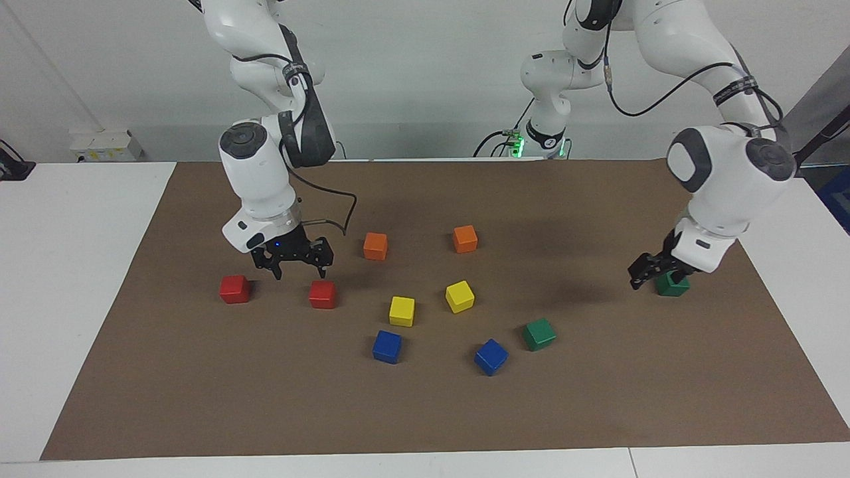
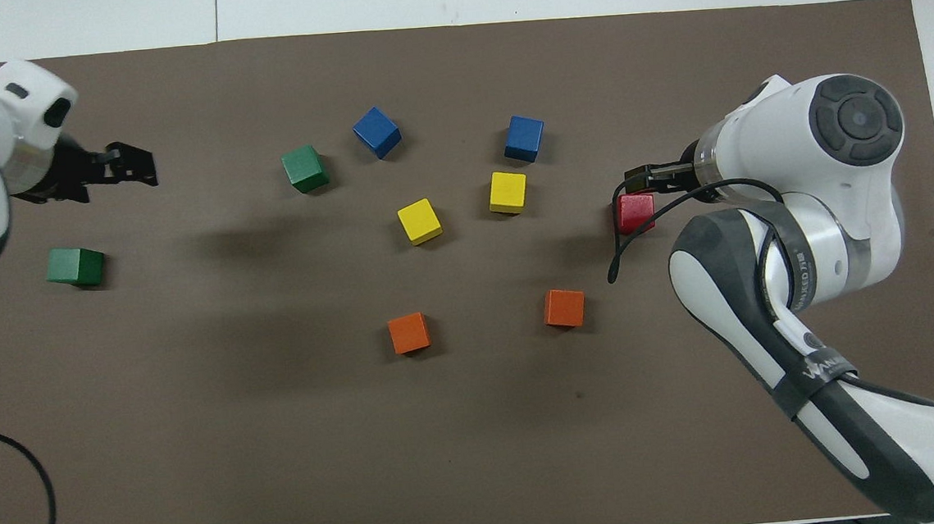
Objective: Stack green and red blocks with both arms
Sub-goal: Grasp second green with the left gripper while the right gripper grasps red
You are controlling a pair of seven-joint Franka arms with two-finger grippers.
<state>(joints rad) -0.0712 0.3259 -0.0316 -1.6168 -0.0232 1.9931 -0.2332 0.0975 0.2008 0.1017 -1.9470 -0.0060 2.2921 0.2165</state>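
Two red blocks lie toward the right arm's end: one [image 1: 234,289] near the mat's edge, hidden under the arm in the overhead view, and one [image 1: 322,293] [image 2: 634,212] nearer the middle. My right gripper [image 1: 299,265] [image 2: 648,175] is open and empty, hovering well above the mat between them. One green block [image 1: 672,284] [image 2: 75,266] lies toward the left arm's end. My left gripper [image 1: 649,271] [image 2: 131,165] hangs open and empty beside and well above it. The other green block [image 1: 538,333] [image 2: 304,168] lies farther from the robots.
Two orange blocks [image 1: 375,245] [image 1: 465,238], two yellow blocks [image 1: 402,311] [image 1: 459,296] and two blue blocks [image 1: 386,346] [image 1: 491,356] lie in the middle of the brown mat [image 1: 199,398]. A black cable loops beside the right gripper.
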